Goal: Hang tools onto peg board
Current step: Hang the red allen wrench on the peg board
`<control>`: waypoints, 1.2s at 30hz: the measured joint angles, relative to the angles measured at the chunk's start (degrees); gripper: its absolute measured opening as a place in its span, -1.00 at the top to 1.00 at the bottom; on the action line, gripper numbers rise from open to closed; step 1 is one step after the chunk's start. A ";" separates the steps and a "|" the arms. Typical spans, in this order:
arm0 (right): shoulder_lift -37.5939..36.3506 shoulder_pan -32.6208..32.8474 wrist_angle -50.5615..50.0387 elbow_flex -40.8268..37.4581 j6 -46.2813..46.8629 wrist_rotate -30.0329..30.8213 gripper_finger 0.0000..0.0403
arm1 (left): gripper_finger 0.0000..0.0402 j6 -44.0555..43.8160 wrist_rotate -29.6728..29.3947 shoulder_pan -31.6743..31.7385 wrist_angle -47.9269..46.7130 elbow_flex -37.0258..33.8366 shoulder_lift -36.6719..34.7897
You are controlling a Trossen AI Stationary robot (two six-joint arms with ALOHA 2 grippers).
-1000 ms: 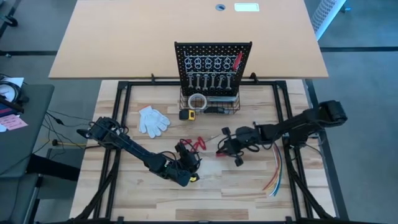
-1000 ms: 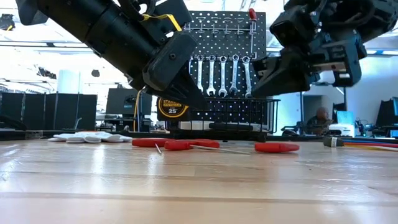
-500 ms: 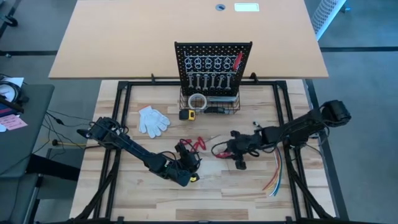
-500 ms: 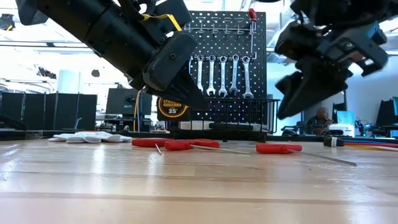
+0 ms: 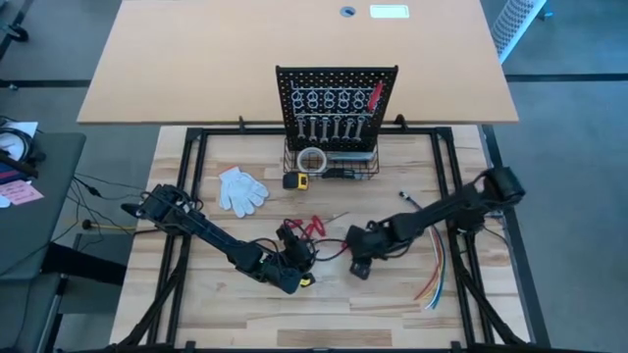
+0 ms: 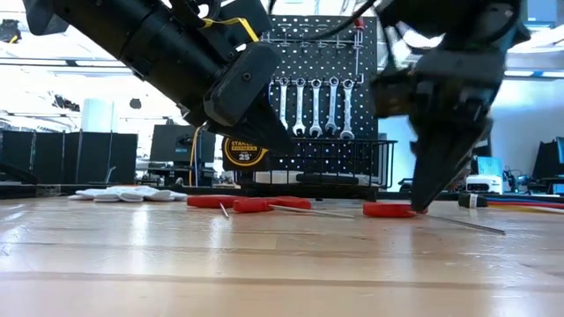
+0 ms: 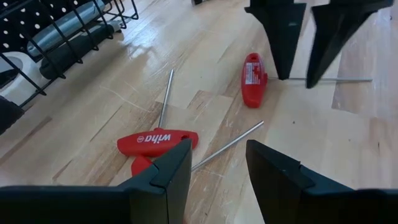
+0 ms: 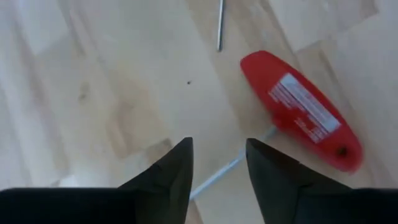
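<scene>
The black peg board (image 5: 337, 98) stands at the table's far side; silver wrenches (image 5: 329, 127) and one red tool (image 5: 374, 95) hang on it. Two red T-handled tools (image 7: 155, 142) lie crossed on the wood just ahead of my open left gripper (image 7: 217, 162), which holds nothing. A third red-handled tool (image 8: 301, 112) lies flat to their right. My right gripper (image 8: 217, 155) points steeply down over it, open. Its fingertips (image 7: 283, 74) stand either side of the tool's thin metal shaft (image 7: 336, 79), close to the handle. Whether they touch it, I cannot tell.
A black wire basket (image 5: 329, 162) at the board's base holds a tape roll (image 5: 312, 159); a yellow tape measure (image 5: 294, 179) sits before it. A white glove (image 5: 240, 189) lies at the left, coloured wires (image 5: 437, 275) at the right.
My right gripper has moved toward the table's near edge and a little right, and has sunk toward the third red-handled tool. It has tipped from nearly level to pointing steeply down, has rolled, and its fingers have opened. The tools lie where they were.
</scene>
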 joint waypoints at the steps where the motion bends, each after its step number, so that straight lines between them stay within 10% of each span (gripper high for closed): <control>1: 1.49 -0.18 -2.13 1.62 -0.04 0.06 0.31 | 0.25 -0.04 -0.01 0.00 -0.08 0.00 0.00; 19: 9.19 -0.26 -8.77 7.87 -22.25 3.81 0.77 | 0.25 -0.06 0.08 -0.02 -0.26 0.00 0.00; 36: 6.66 -0.25 -10.54 7.70 -19.81 10.44 0.22 | 0.25 0.02 0.12 0.00 -0.37 0.00 0.00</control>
